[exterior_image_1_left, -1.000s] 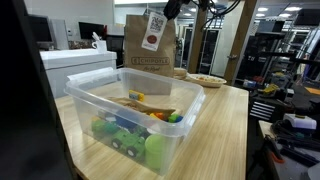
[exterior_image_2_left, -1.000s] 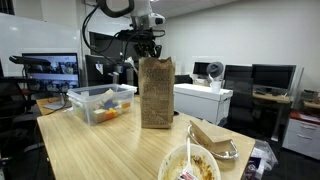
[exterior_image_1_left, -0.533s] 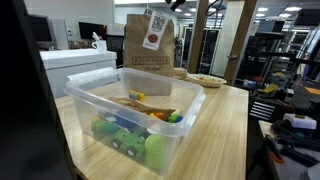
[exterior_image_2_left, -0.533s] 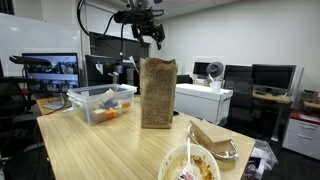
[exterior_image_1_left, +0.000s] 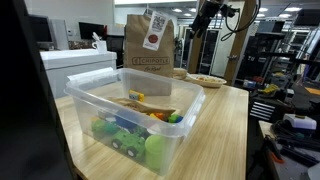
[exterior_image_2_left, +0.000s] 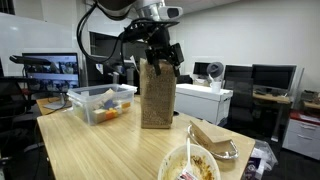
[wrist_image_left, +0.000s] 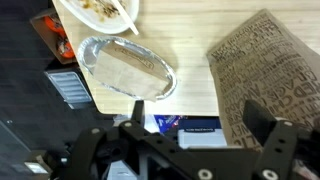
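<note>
1. Nearest: clear bin (exterior_image_1_left: 188, 116) of toys, untouched.
2. Mid-table: brown paper bag (exterior_image_1_left: 150, 52), upright, ungripped.
3. Beyond: gripper (exterior_image_1_left: 196, 27). We log it risen off the bag's mouth and now lowered beside its top edge, jaws spread wide, empty.

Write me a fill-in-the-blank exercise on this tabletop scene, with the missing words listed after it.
1. The brown paper bag stands ____ on the wooden table.
2. The clear plastic bin holds colourful ____, not food.
3. In the wrist view the pincer has its jaws ____, with nothing between them.

Missing words: upright; toys; open.
</note>
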